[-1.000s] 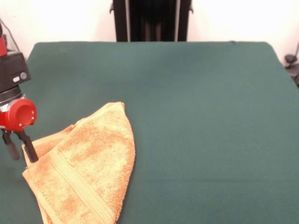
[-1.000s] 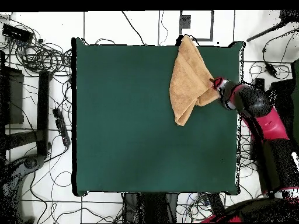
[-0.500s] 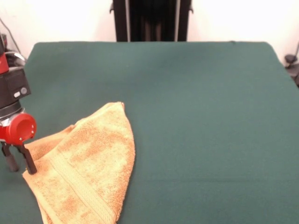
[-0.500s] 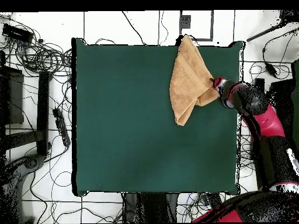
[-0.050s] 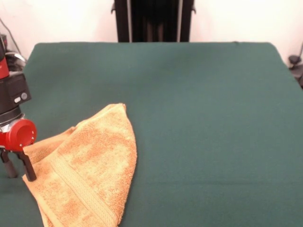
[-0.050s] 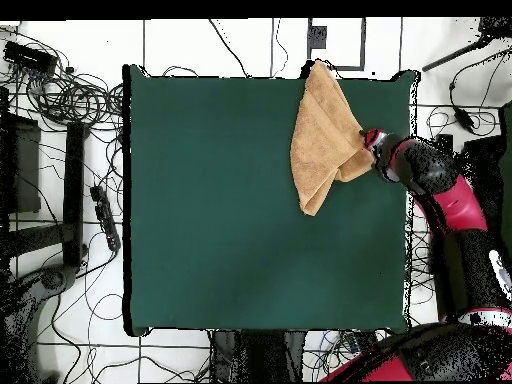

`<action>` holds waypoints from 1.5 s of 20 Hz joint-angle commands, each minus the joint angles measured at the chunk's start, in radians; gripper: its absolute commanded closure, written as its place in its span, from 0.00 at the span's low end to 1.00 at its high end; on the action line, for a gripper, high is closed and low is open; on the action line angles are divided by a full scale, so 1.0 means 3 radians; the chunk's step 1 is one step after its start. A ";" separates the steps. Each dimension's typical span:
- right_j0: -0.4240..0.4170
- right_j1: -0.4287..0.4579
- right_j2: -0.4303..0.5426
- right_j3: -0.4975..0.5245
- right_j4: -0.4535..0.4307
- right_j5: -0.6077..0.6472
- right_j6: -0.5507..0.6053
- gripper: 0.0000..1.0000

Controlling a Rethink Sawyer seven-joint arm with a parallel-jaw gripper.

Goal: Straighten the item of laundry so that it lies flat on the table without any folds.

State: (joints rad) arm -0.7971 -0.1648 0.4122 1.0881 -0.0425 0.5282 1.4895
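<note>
Dark green table (image 5: 199, 118), folded towel (image 5: 87, 165) near its corner, cables (image 6: 60, 95) on floor

No text, label, brand, number or sign can be read in either view.
</note>
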 commanded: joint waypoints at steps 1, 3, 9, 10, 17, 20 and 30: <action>0.0201 0.0523 0.0322 -0.0004 -0.0187 0.0034 -0.0300 0.00; 0.0189 0.0511 0.0353 0.0042 -0.0156 0.0030 -0.0259 0.00; 0.0047 0.0520 0.0595 0.0195 -0.0209 -0.0139 -0.0445 0.00; 0.0030 0.0526 0.0619 0.0208 -0.0230 -0.0194 -0.0456 0.00; 0.0116 0.0505 0.0520 0.0100 -0.0304 -0.0094 -0.0419 0.00; 0.0140 0.0489 0.0490 0.0079 -0.0352 -0.0121 -0.0443 0.00; 0.0093 0.0539 0.0581 0.0053 -0.0225 0.0065 -0.0467 0.00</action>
State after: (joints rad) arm -0.8321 -0.1451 0.4667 1.0747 -0.0428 0.5475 1.4895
